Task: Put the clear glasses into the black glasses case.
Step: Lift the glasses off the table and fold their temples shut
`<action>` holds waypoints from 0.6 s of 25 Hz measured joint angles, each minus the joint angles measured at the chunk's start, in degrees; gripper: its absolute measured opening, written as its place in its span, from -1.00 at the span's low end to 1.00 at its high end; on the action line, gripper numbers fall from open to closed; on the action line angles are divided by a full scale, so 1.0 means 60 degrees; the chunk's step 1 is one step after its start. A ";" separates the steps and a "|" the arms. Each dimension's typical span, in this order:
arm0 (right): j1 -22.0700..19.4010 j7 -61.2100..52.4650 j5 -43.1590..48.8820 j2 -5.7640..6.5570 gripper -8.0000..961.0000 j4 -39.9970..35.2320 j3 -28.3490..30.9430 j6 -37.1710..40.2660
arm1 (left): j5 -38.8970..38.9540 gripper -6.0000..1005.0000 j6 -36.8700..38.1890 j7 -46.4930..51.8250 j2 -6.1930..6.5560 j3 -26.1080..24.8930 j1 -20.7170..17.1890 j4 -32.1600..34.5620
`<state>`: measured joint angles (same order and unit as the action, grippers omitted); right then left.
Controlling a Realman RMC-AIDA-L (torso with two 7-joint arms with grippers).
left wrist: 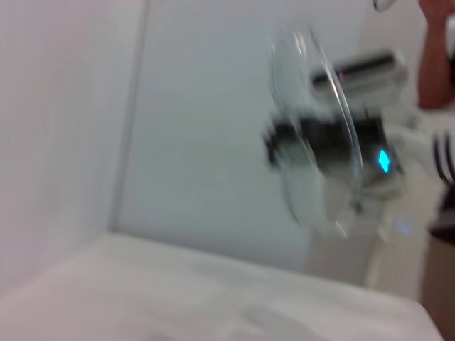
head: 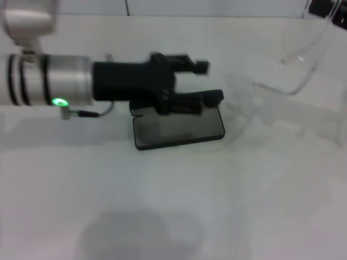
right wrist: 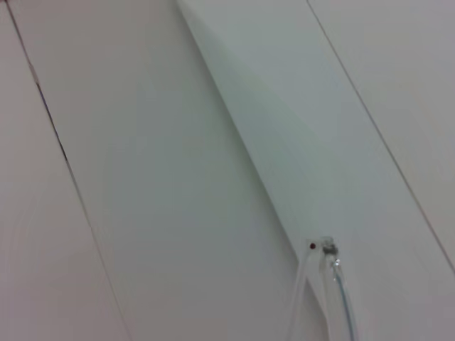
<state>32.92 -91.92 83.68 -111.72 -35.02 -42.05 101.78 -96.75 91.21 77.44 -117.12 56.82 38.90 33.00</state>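
The black glasses case (head: pixel 179 129) lies open mid-table, grey lining up, its lid (head: pixel 209 99) raised at the far side. My left gripper (head: pixel 203 81) reaches in from the left over the lid, open, its near finger well above the lid. The clear glasses (head: pixel 303 59) hang in the air at the upper right, apart from the case. My right gripper (head: pixel 335 10) holds them at the top corner. In the left wrist view the glasses (left wrist: pixel 313 135) show in front of the right gripper (left wrist: pixel 320 142). One thin arm of the glasses (right wrist: pixel 328 291) shows in the right wrist view.
The white table (head: pixel 173 206) spreads around the case, with a white wall (head: pixel 162 6) behind it. A thin cable (head: pixel 89 114) hangs from my left wrist near the case's left end.
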 joint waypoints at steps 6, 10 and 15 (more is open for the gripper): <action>0.0209 0.0841 -0.0263 -0.0552 -0.74 -0.0008 -0.0201 -0.1024 | -0.0931 0.54 0.0056 0.0120 -0.0414 0.0919 0.0510 -0.0002; 0.0434 0.0988 -0.0195 -0.0596 -0.74 0.0145 -0.0878 -0.1880 | -0.0275 0.54 0.0065 0.0254 -0.0444 0.1916 0.0740 0.0002; 0.0561 0.1020 -0.0129 -0.0578 -0.74 0.0272 -0.1804 -0.2732 | 0.0167 0.54 0.0097 0.0274 -0.0419 0.2072 0.0777 0.0116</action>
<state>36.29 -85.80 82.90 -115.19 -33.38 -52.87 85.39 -95.74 91.79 79.09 -119.64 69.26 43.56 33.70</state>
